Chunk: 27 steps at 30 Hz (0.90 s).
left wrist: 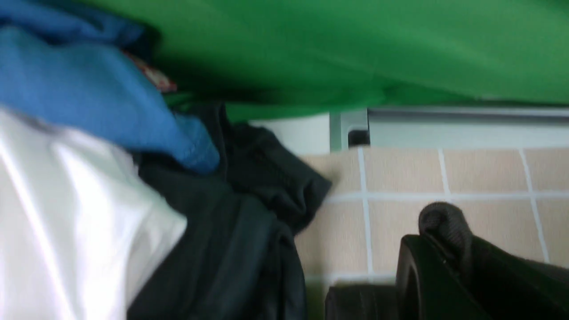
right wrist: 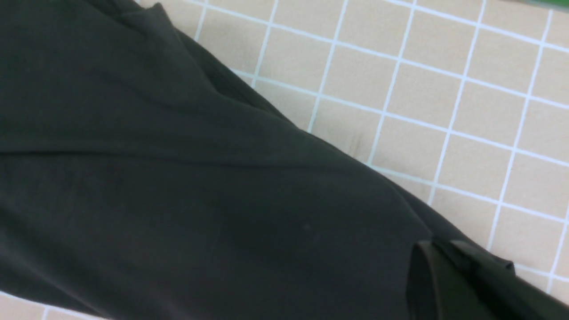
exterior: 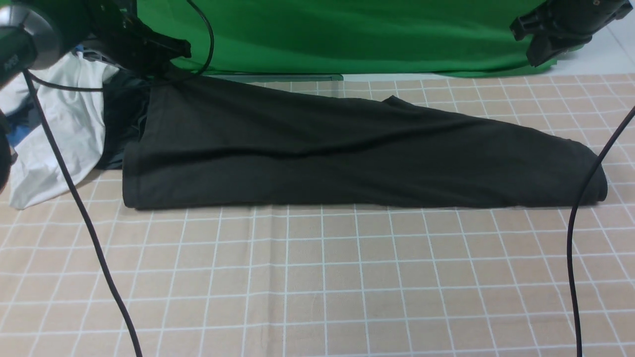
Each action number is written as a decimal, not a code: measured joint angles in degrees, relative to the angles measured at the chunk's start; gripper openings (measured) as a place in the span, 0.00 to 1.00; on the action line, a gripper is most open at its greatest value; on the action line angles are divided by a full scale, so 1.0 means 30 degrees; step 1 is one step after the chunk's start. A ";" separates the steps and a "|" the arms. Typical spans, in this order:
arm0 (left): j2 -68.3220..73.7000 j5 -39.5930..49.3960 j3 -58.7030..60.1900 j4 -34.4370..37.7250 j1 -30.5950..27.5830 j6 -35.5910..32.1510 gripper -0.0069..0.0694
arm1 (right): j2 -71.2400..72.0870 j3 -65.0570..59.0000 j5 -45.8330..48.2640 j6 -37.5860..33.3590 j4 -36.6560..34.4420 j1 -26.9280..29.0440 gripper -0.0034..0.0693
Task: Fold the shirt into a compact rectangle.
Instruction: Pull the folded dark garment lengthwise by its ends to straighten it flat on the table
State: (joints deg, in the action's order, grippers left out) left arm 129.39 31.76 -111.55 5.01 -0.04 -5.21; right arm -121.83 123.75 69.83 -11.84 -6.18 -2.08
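Observation:
The black shirt [exterior: 347, 153] lies across the checked table as a long folded band, with no print or label showing. Its far left corner rises off the table to my left gripper [exterior: 166, 67], which is shut on it. In the left wrist view a small bump of the shirt's cloth [left wrist: 444, 222] pokes out above the left gripper [left wrist: 438, 242]. My right gripper [exterior: 538, 54] hangs high at the back right, apart from the shirt's right end. In the right wrist view the right gripper [right wrist: 438, 249] is shut and holds nothing, with the shirt [right wrist: 178, 200] spread below it.
At the left a white garment [exterior: 64, 124] and a smaller dark grey-green garment [exterior: 119, 124] lie bunched against the shirt's left edge, with blue cloth [left wrist: 89, 89] behind. A green backdrop [exterior: 347, 34] closes the far side. Two black cables [exterior: 84, 213] [exterior: 575, 223] hang over the table's front.

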 joint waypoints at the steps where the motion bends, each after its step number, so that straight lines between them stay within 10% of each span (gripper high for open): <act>1: 0.0095 -0.0121 0.0000 0.0000 0.0000 -0.0017 0.15 | -0.0052 0.0000 0.0000 -0.0002 -0.0008 0.0000 0.10; 12: -0.0374 0.1637 -0.0016 -0.0916 -0.0162 0.0877 0.50 | -0.0194 0.0000 0.0000 0.0106 -0.0043 0.0000 0.10; 19: -0.3421 0.8082 0.0647 -0.2190 -0.0162 0.0984 0.19 | 0.1632 -0.1609 -0.0042 0.0369 -0.0150 0.0000 0.10; 27: -0.8566 0.5768 0.9532 -0.0044 0.0372 0.0617 0.11 | 0.4190 -0.7735 0.0008 0.0769 -0.0037 0.1175 0.12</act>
State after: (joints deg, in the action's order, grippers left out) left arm 103.70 49.06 -82.95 4.88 1.07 -3.36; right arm -109.26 100.54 69.86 -9.53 -6.29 1.45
